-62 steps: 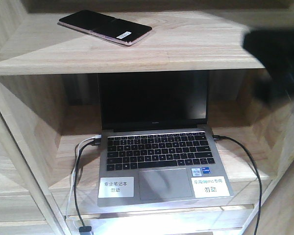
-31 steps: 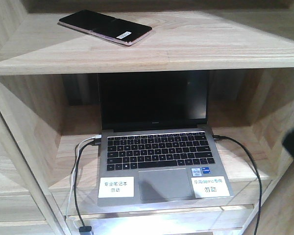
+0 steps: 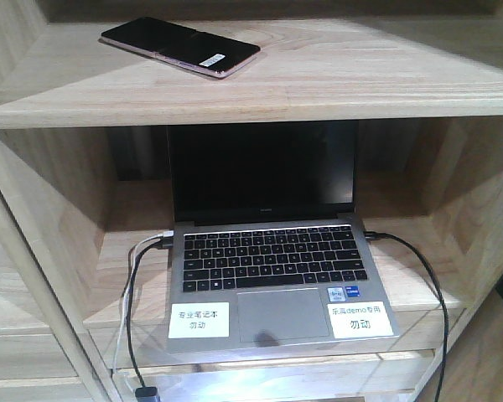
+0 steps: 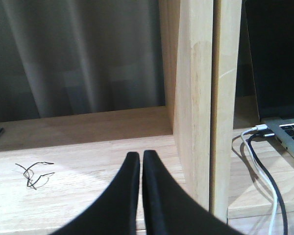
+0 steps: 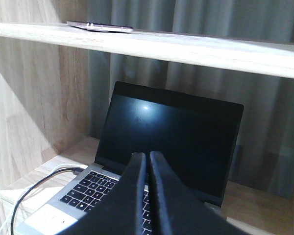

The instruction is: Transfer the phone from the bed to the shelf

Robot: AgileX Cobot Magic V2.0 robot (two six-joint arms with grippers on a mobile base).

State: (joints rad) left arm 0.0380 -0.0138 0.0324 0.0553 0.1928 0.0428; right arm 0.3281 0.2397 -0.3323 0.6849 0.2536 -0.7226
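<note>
One phone (image 3: 180, 47), flat on the upper plank of the shelf (image 3: 335, 75), screen up, free of both arms; task judged complete or nearly so. Long axis runs from 10 to 4 o'clock in the front view, sticker at the 4 o'clock end. Laptop (image 3: 268, 260) open in the compartment below, cables at both sides. Right gripper (image 5: 147, 161): fingers pressed together, empty, phone (image 5: 100, 27) at 11 o'clock above it; the nearer arm. Left gripper (image 4: 140, 161): fingers together, empty, facing the neighbouring compartment; phone out of its view.
</note>
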